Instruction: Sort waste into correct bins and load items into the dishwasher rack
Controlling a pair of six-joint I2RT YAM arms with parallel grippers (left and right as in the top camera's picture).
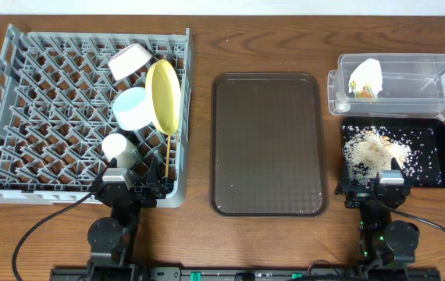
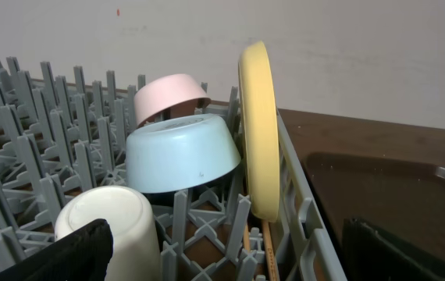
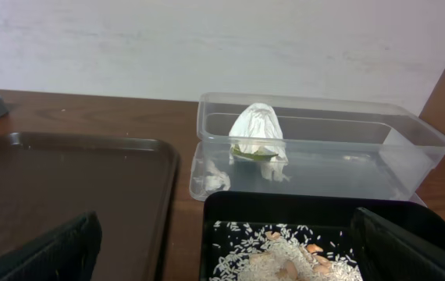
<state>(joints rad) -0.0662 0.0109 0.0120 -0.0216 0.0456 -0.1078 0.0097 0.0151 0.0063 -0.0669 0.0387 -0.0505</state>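
Wooden table (image 1: 199, 39) | left gripper (image 1: 131, 187) lower left, spread, empty | right gripper (image 1: 379, 187) lower right, spread, empty | sorting looks done; park clear of dishwasher rack (image 1: 43, 117)

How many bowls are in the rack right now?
2. The pink bowl sits toward the far side of the rack, the light blue bowl just in front of it, both beside the upright yellow plate. None seems hidden.
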